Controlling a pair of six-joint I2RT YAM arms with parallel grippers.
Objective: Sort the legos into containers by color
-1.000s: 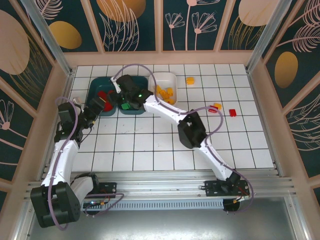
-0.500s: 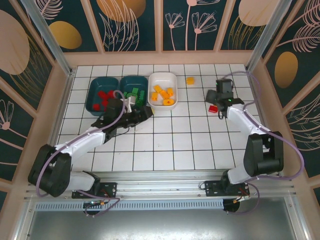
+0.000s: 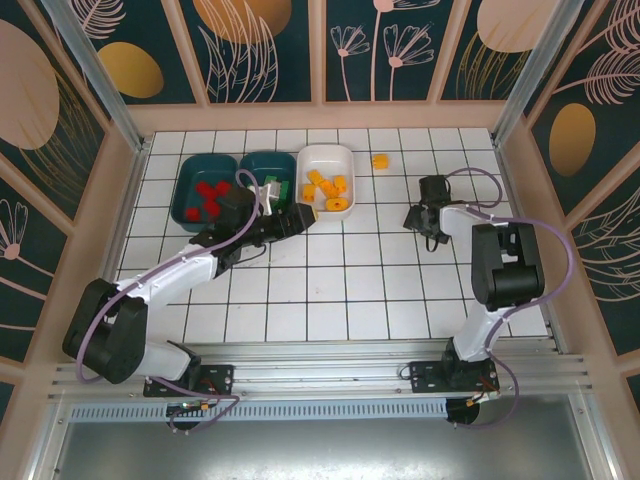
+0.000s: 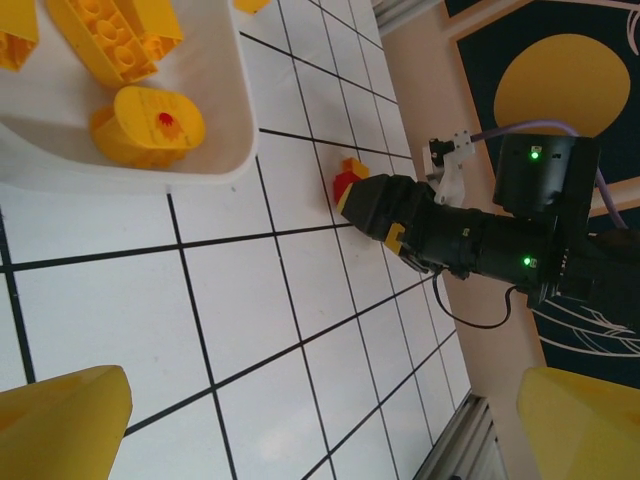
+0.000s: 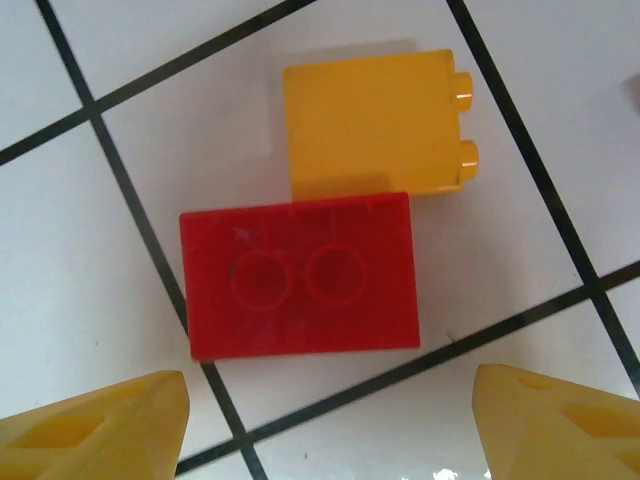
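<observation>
Right gripper (image 3: 430, 222) is hanging over 2 loose bricks on the right side of the tiled floor (image 3: 330, 290), well apart from the trays. In the wrist view its jaws are spread wide with nothing between them. The red brick (image 5: 300, 275) sits just above the gap between the 2 yellow fingertips (image 5: 100, 430). It lies flat, with its long axis running roughly left-right across that view at a slight tilt, and there are 2 round marks on its upward face. A yellow brick (image 5: 375, 125) touches its far long edge, lying on its side with its 2 studs pointing to the right of the view.

Left gripper (image 3: 300, 213) is wide open and empty too. It's out over the floor just beside the near corner of the white tray (image 3: 325, 152), pointing across toward the right arm.

Tray contents:
- The white tray holds the yellow legos (image 3: 328, 190).
- The middle teal tray (image 3: 262, 160) holds the green legos (image 3: 275, 185).
- The left teal tray (image 3: 188, 180) holds the red legos (image 3: 208, 195).

1 loose yellow piece (image 3: 380, 160) lies on the floor just right of the white tray, toward the back wall.
</observation>
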